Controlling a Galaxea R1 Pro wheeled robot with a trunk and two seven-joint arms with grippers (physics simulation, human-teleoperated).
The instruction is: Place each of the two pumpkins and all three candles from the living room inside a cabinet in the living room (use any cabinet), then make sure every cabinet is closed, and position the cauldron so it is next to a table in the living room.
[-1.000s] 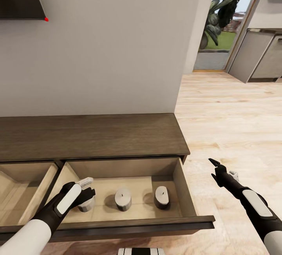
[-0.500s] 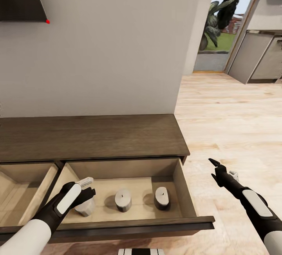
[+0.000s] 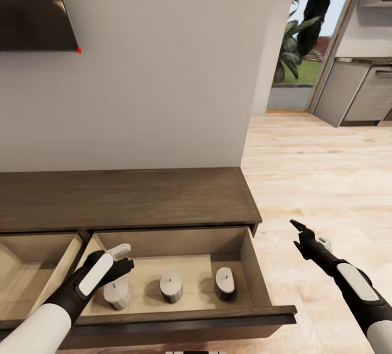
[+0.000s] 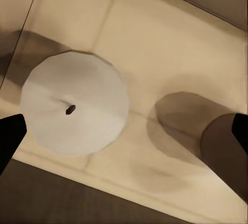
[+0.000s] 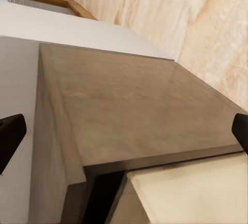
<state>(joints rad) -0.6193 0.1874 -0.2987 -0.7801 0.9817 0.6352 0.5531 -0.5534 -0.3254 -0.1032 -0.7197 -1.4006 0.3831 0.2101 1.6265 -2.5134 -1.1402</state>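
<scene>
In the open light-wood drawer of the long dark brown wooden cabinet, the left end effector hangs spread above the leftmost stubby pale candle; two more stand rightward. They look light, rigid, smooth; best gripped across the sides. The right end effector hovers empty, fingertips apart, over the floor.

light: bright, even, daylight from the doorway
shadows: soft, beside each candle in the drawer
focus: wrist views slightly soft
</scene>
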